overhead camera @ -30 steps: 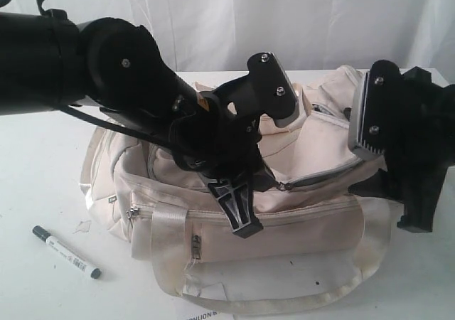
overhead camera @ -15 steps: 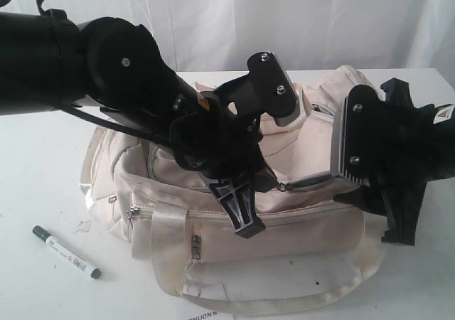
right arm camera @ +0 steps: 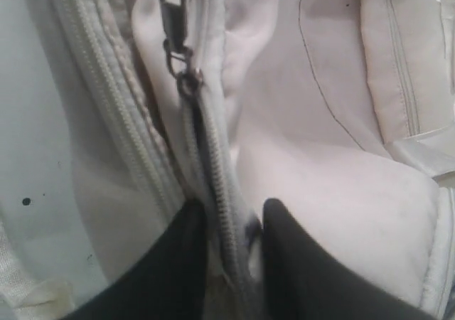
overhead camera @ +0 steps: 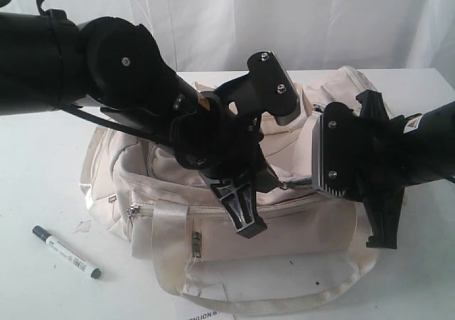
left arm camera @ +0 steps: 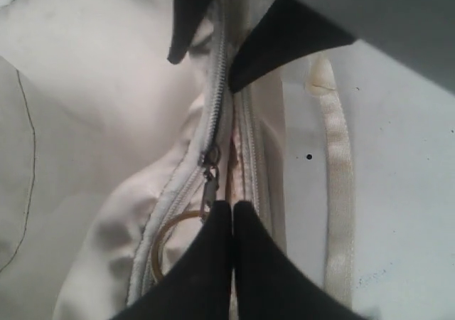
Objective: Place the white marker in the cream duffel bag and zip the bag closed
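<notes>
The white marker (overhead camera: 66, 252) is lying on the bench (overhead camera: 43, 192) at the front, apart from the left corner of the cream duffel bag (overhead camera: 298, 227). On the bag's top, the left claw (left arm camera: 232, 210) is gripping the zip pull (left arm camera: 207, 185), while the right claw (right arm camera: 234, 213) is pinching the zip seam (right arm camera: 220, 185) between narrowed fingers (right arm camera: 291, 263).

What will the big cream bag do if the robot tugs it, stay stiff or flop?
Probably flop: the cream duffel bag sags and wrinkles on the table, so its cloth would likely bunch rather than hold shape. It looks light for its size, since the sides slump as if little is inside. Its satiny strap may be slippery.
</notes>
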Available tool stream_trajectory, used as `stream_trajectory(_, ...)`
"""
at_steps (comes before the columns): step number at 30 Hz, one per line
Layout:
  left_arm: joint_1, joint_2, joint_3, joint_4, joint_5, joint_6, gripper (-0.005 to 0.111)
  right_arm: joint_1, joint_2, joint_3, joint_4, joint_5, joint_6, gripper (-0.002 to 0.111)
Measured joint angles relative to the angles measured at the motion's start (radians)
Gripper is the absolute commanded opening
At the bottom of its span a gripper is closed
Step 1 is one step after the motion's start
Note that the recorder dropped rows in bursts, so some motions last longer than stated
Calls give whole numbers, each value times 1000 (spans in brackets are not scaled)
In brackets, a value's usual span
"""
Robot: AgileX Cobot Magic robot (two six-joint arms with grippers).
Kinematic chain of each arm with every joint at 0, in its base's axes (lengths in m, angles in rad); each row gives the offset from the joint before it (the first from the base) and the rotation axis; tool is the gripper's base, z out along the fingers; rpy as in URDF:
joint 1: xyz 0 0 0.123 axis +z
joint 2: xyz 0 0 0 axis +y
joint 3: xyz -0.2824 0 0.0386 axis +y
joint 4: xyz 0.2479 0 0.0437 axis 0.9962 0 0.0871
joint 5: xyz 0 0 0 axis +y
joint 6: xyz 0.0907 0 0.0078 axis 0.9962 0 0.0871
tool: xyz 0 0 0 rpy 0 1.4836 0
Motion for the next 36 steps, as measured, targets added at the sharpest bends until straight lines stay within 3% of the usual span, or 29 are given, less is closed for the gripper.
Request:
stream_trajectory(2,0,0,0,0,0,0,0,0,1,0,0,0,0,0)
stream_trajectory(16,9,-45,13,22,36,0,0,2,1,0,2,-8,37,0)
stream_trajectory(28,155,-208,189,31,60,0,0,2,1,0,2,-24,41,0)
stream_trajectory(36,250,-306,234,51,76,0,0,2,1,0,4,-29,57,0)
